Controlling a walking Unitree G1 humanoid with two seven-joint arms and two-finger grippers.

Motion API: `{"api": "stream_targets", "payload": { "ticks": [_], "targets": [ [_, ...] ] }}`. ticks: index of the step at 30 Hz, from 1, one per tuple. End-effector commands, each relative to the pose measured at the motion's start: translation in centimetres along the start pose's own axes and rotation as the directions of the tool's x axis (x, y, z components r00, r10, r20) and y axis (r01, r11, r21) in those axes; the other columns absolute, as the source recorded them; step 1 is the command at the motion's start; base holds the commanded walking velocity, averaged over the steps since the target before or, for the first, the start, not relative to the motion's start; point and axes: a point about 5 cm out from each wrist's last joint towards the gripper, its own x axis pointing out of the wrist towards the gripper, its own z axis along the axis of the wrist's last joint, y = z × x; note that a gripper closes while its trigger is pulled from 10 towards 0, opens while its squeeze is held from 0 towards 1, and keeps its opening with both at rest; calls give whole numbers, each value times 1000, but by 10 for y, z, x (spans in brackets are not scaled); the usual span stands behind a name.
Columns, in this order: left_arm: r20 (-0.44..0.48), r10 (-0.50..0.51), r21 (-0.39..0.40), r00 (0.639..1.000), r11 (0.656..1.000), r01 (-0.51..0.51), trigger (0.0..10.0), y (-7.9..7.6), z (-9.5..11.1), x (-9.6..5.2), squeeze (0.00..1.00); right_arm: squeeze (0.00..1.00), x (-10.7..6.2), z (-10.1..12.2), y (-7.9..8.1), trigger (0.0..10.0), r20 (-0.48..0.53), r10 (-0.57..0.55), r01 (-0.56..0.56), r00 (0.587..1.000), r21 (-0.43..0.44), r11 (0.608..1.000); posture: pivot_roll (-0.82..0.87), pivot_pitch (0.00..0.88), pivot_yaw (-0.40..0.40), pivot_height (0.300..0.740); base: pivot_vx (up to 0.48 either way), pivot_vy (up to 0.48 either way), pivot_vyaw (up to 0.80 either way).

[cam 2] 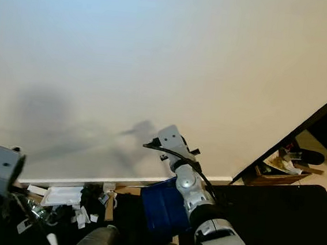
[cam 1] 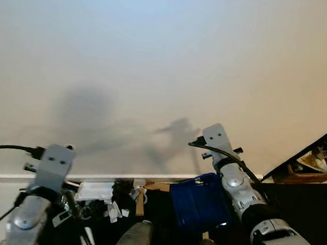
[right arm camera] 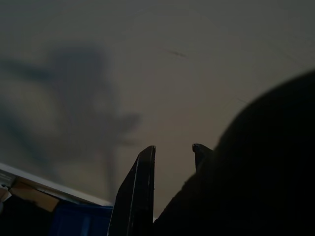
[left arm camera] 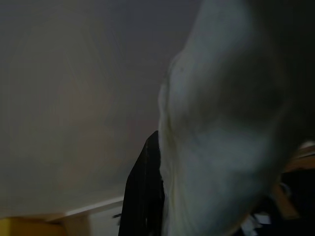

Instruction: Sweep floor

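Plain cream wall (cam 1: 168, 71) takes up most of the head views, with a white baseboard (cam 1: 146, 179) along its foot and dark floor (cam 2: 270, 214) below. Small white scraps of litter (cam 1: 111, 211) lie on the floor against the baseboard, beside a flat white packet (cam 1: 94, 190) and a blue bin-like container (cam 1: 199, 206). Whether there is a broom at the left gripper cannot be made out. Right gripper (right arm camera: 172, 157) is raised toward the wall, its fingers a little apart and holding nothing. Left arm (cam 1: 51, 172) is raised at the left; whether its gripper grasps anything cannot be told, the wrist view being blocked by a pale blurred shape. Judgement: sweeping has not begun; the next move calls for tilting the gaze down and checking whether the left gripper has the broom.
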Motion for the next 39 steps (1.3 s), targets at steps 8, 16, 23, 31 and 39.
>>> {"api": "stream_targets", "payload": {
  "ticks": [8,16,23,31,39],
  "targets": [
    [-11,22,28,1000,999,-22,10000,13,-3,-5,0,0,-29,-59,-12,10000,-249,50,-84,967,-127,988,240,146,-22,740,0,0,0],
    [-9,-21,2,1000,1000,21,10000,-5,-3,-1,0,0,-35,-56,-36,10000,-299,102,-163,949,-187,969,218,143,-23,740,0,0,0],
    [-5,-29,-6,1000,1000,29,10000,-9,-2,2,0,0,-34,-52,-56,10000,-332,95,-153,938,-151,977,216,137,-21,740,0,0,0],
    [-4,-43,-14,999,999,43,10000,-16,-2,4,0,0,-35,-52,-51,10000,-325,100,-120,940,-41,992,219,134,-19,740,0,0,0],
    [-4,-61,-19,998,998,61,10000,-23,-2,4,0,0,-21,-24,-59,10000,-190,-100,136,977,189,972,226,129,-9,740,0,0,0]
  ]
}}
